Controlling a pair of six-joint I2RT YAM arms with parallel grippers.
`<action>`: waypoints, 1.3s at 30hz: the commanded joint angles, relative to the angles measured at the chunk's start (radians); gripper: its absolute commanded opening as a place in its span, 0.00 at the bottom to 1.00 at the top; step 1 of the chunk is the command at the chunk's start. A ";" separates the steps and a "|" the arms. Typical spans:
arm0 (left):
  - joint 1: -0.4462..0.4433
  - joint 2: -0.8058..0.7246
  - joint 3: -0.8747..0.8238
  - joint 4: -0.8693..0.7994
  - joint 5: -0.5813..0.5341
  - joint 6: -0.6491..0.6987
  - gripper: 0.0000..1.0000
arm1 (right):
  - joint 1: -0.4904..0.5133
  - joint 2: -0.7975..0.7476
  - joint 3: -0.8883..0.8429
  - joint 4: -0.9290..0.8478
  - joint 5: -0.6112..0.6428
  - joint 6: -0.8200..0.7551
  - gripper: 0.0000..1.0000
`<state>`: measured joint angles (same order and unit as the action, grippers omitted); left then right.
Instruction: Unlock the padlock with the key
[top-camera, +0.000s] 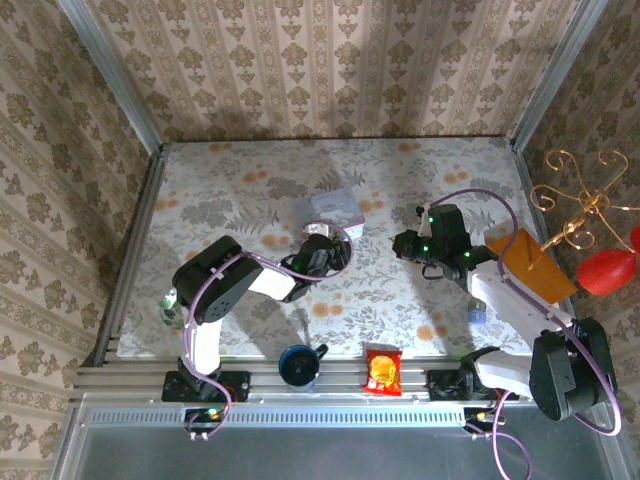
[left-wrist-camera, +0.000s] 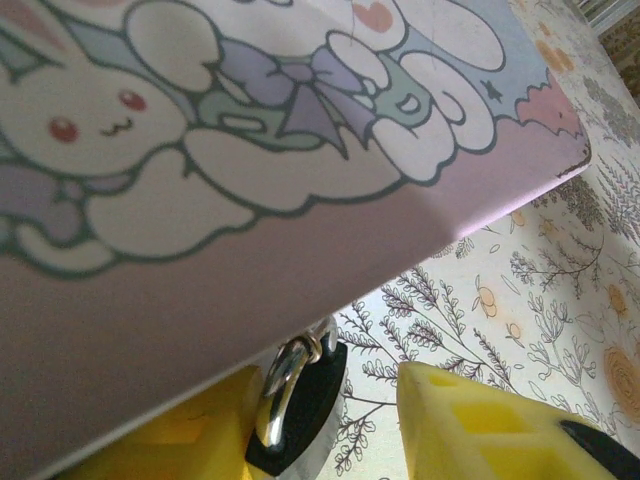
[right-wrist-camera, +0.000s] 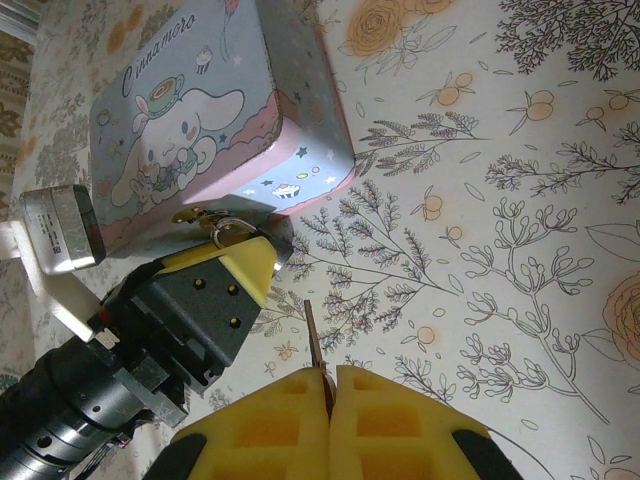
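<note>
We take the step in hand to be steadying the padlock (left-wrist-camera: 300, 405) so that the key (right-wrist-camera: 312, 338) can go in. The padlock hangs at the front wall of the box (right-wrist-camera: 200, 110), with its silvery shackle through the gold hasp (right-wrist-camera: 195, 213) and its dark body low by the table (right-wrist-camera: 480, 200).

The left gripper (left-wrist-camera: 345, 420) stands spread around the padlock. One yellow finger lies close on the shackle side, and a strip of table shows between the body and the other finger, so we judge it not yet clamped. The right gripper (right-wrist-camera: 330, 385) has its fingers pressed together on the key, and the thin blade sticks out past the tips.

To do this well, we would have the left fingers take the dark body by its flat sides, not by the shackle. The grip should be firm enough that the padlock cannot swing on the hasp, and it should leave the keyhole end bare. The blade should line up with the body before any push, since a slanted entry would likely shove the padlock aside.

The padlock's long axis runs from the hasp along the shackle to the body. Its shackle end is toward the box and its body end points sideways, toward the right gripper's side. The keyhole face is hidden from us. The key's long axis follows its blade, and the tip points at the box's near corner, beside the padlock and not yet at its end
</note>
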<state>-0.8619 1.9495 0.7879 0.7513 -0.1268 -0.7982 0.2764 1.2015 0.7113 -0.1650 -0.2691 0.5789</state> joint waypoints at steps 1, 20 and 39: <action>-0.003 0.042 -0.003 -0.040 0.050 -0.053 0.42 | -0.006 -0.010 -0.007 0.004 -0.008 0.007 0.00; 0.008 0.118 0.008 0.007 0.113 -0.061 0.29 | -0.006 -0.012 -0.041 0.033 -0.021 0.034 0.00; 0.040 0.082 -0.006 0.107 0.215 -0.108 0.00 | -0.006 -0.015 -0.146 0.183 -0.057 0.116 0.00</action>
<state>-0.8268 2.0335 0.8055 0.8993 -0.0017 -0.8661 0.2745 1.1904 0.5987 -0.0696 -0.2958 0.6449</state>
